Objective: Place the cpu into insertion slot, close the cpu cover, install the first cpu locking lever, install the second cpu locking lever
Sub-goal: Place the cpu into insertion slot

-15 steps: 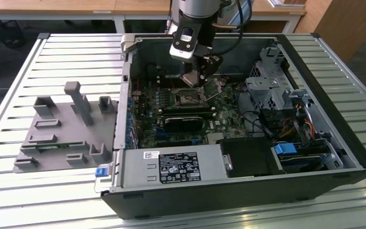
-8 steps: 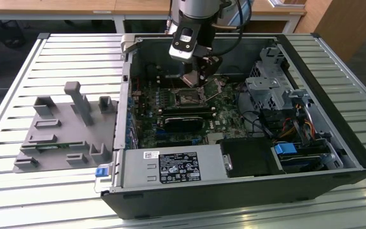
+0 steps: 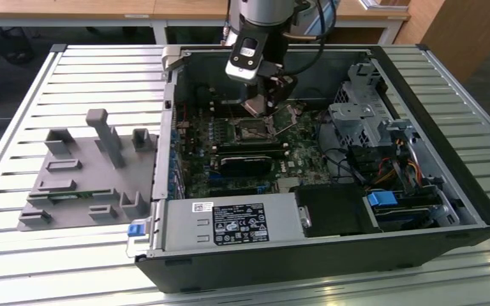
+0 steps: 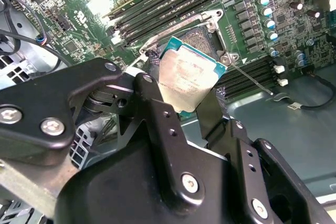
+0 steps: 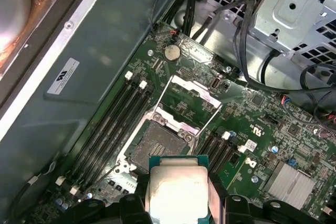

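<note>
pincer (image 4: 180, 102) clamped on cpu (image 4: 191, 72) edges | cpu tilted, above slot (image 5: 157, 145), not touching | cover (image 5: 197, 88) hinged open | slot's centre exposed

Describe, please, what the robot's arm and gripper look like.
The arm is a silver-grey tube with a black-and-white box at its wrist and a cable beside it. The gripper is matt black, its jointed link fingers studded with silver screws.
</note>
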